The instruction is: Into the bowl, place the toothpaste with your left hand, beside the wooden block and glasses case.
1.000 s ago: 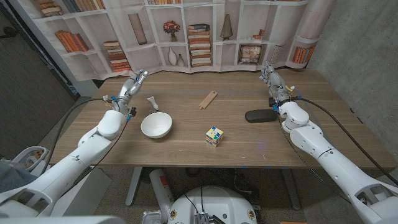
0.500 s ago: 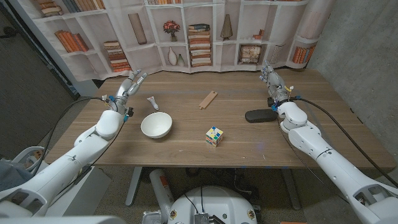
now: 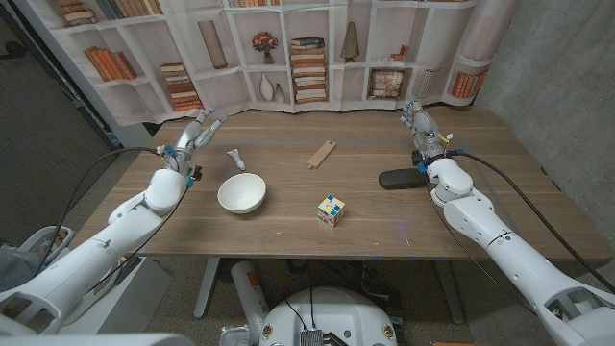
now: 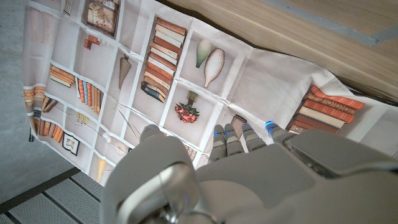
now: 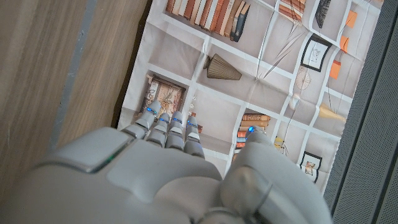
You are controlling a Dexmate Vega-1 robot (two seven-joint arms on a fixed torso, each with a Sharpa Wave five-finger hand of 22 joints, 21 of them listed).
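The left hand (image 3: 195,132) is hanging over the far left of the table (image 3: 288,226) with its fingers apart and nothing in them, off to the left of the toothpaste (image 3: 234,158) and not touching it. The tube is lying flat on the wood just behind the white bowl (image 3: 241,192), close to its far rim.

To my eye the trouble is going to be the pickup. The tube is small and lying low, so fingers closing from above are likely to nudge it or roll it rather than catch it, and a push towards the bowl could wedge it against the rim. The hand is also going to have to come across to the right first; closing where it is now would be closing on air.

The bowl is looking empty, while the wooden block (image 3: 322,154) is lying out in the middle of the table and the dark glasses case (image 3: 399,178) is sitting beside the right hand (image 3: 420,128), which is holding nothing, fingers pointing away from the robot. A colourful puzzle cube (image 3: 331,210) is sitting nearer the front edge. Nothing is lying between the left hand and the tube.
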